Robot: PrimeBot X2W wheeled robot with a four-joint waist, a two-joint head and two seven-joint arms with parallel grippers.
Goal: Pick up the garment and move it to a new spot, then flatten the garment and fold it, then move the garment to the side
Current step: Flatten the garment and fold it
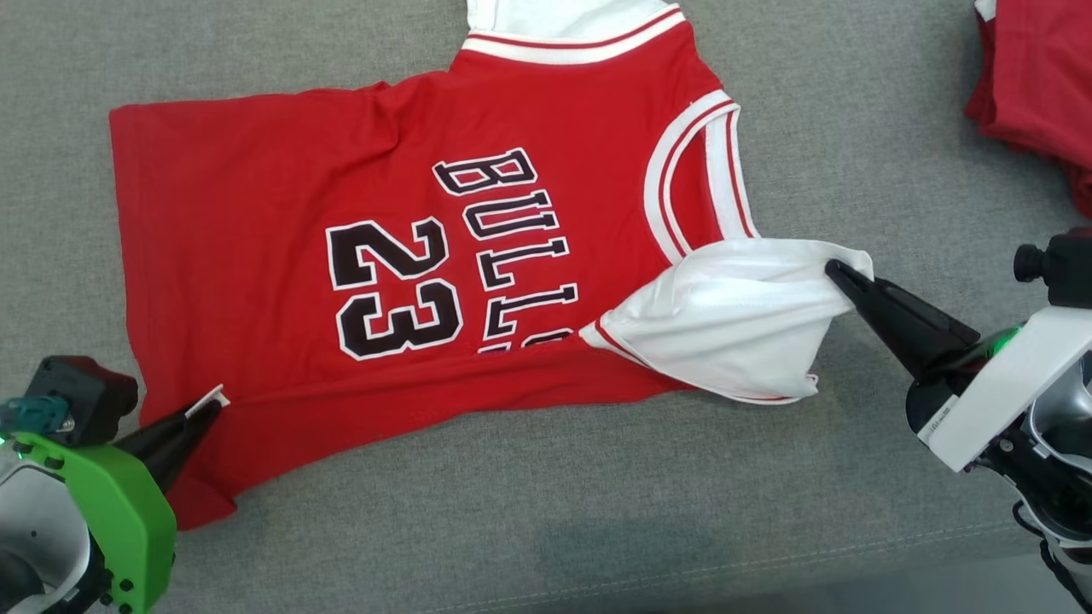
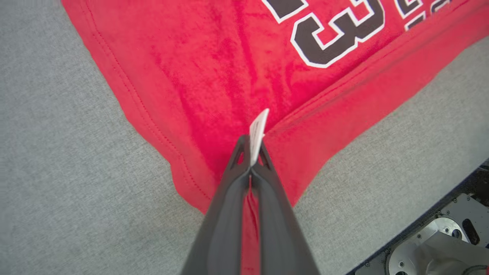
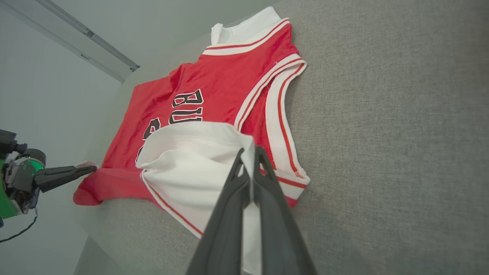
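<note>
Head view: the garment (image 1: 341, 196), a red jersey lettered "BULLS 23", is laid flat on the grey bench (image 1: 512, 512), collar toward the right. The left claw (image 1: 212, 411) is seen at lower left, its forearm low and its fingers aimed up and to the right at the near hem corner. The right claw (image 1: 840, 275) is reached in from the right edge, fingers pointed up and to the left. It is pinched on the tip of a white flap (image 1: 725, 324) turned over from the armhole. A second red cloth (image 1: 1032, 77) is seen at the top right corner, well apart.

Left wrist view: the left claw (image 2: 252, 147) is pressed together on the hem of the garment (image 2: 214, 68). Red cloth is caught between the fingers, and a white label (image 2: 259, 126) is stuck up from the tips.

Right wrist view: the right claw (image 3: 250, 152) is clamped together on the edge of the white flap (image 3: 183, 160), which is lifted off the bench (image 3: 382, 114). The left claw (image 3: 89, 168) is noted at the far hem, angled downward.
</note>
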